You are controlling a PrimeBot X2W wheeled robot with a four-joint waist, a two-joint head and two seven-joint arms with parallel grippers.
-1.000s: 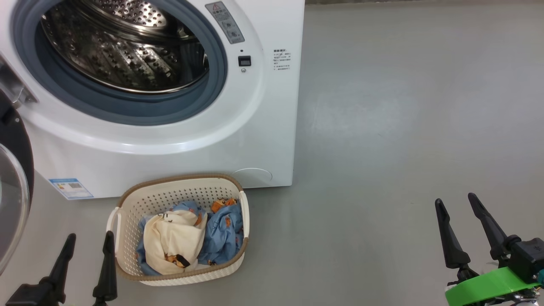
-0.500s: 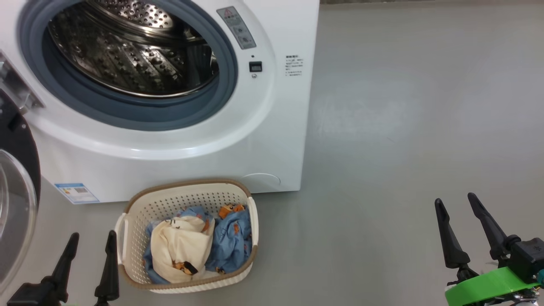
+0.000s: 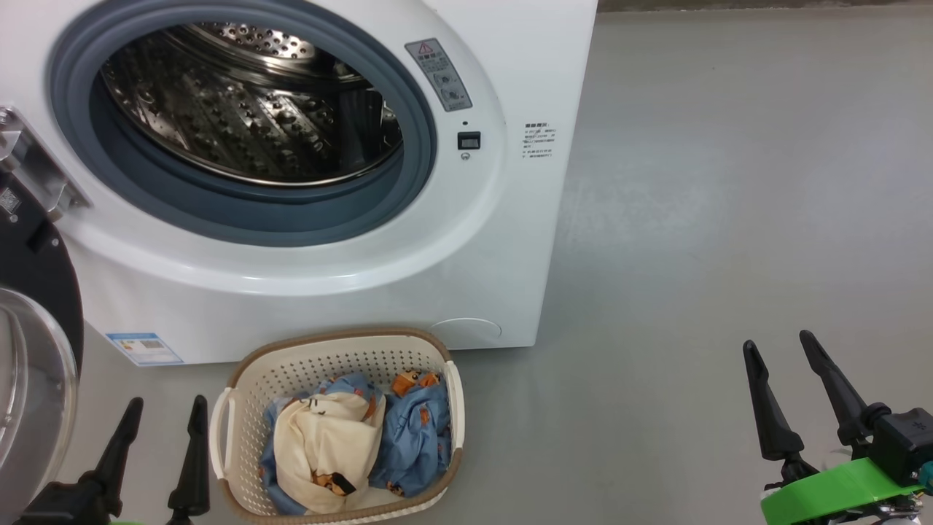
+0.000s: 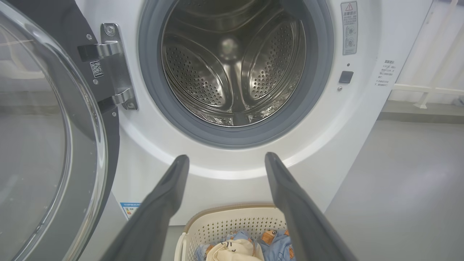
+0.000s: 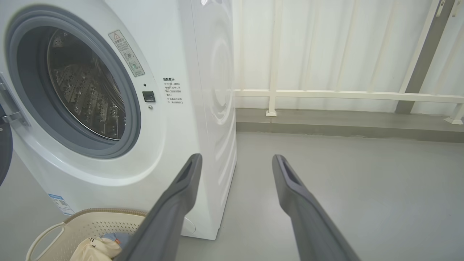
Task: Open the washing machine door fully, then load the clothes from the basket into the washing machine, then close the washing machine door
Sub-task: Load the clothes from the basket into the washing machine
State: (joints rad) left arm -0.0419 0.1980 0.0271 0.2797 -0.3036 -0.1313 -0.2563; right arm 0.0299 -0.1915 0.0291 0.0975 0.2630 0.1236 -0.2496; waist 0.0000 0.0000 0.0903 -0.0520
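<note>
In the head view the big white front-loading washing machine (image 3: 408, 284) takes up the upper left. Its steel perforated drum (image 3: 248, 124) shows inside the blue-grey gasket ring (image 3: 255, 219), and a small blue label (image 3: 144, 348) sits at its lower left corner. The large round door with a glossy black rim and bulging clear glass bowl (image 3: 33, 364) stands swung out at the left edge. It hangs on a metal hinge (image 4: 116, 69), seen at the upper left of the left wrist view.

The small rectangular cream plastic basket with perforated walls and a brown woven-look rim (image 3: 328, 364) stands on the grey floor (image 3: 729, 219) at the bottom, left of centre, just in front of the machine. The clothes (image 3: 357, 445) lie inside it: a cream garment on top, and light blue garments with orange figures under it and to its right.

The left gripper (image 3: 166, 401) is at the lower left, just beside the basket's left wall, its two long dark fingers spread wide with nothing between them. The right gripper (image 3: 777, 340) is at the lower right above bare floor, well apart from the basket, also spread wide and holding nothing. A bright green band (image 3: 831, 492) wraps its wrist.
</note>
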